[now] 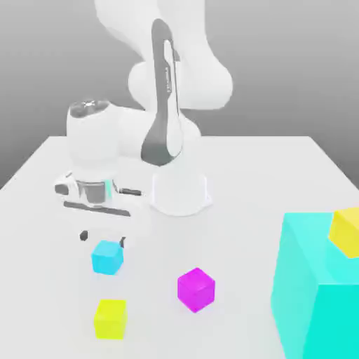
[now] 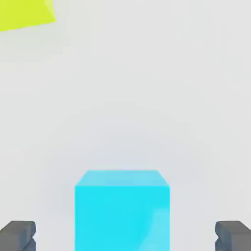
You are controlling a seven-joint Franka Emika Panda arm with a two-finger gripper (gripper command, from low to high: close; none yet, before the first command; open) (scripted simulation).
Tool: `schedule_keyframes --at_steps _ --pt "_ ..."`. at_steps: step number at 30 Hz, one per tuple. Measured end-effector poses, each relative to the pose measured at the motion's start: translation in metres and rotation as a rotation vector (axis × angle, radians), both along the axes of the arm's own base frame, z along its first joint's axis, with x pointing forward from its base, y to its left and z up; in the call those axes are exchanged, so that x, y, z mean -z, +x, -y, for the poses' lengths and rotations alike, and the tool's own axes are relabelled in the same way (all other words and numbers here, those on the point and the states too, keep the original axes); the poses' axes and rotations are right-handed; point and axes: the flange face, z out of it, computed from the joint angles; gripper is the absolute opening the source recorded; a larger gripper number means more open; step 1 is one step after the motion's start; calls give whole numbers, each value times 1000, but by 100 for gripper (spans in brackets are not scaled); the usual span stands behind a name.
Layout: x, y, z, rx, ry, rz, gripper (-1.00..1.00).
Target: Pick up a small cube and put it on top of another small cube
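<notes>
The sky-blue cube (image 1: 107, 257) sits on the pale table (image 1: 235, 184), below the gripper (image 1: 103, 239) and between its fingertips in the hand view, with a gap on each side. The gripper is spread wide, gripping nothing. Out from it lie the lime-yellow cube (image 1: 111, 319) and the magenta cube (image 1: 196, 289); well apart from it, the golden-yellow cube (image 1: 346, 231) rests on the turquoise block (image 1: 315, 280).
</notes>
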Motion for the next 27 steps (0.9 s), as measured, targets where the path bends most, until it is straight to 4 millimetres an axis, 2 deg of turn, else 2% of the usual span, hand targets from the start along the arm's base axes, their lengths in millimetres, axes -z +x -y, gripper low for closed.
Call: schedule_keyframes --at_steps 4,5,12,23,25,27 --pt "24 -3 -1 -1 6 1 0" --pt "29 -4 -2 -1 8 1 -100" --pt "29 -4 -2 -1 10 1 -100" --pt "-30 -4 -1 1 8 0 -100" --pt "-41 12 -7 -17 12 2 -100" --pt "-54 42 -19 -47 15 3 -100"
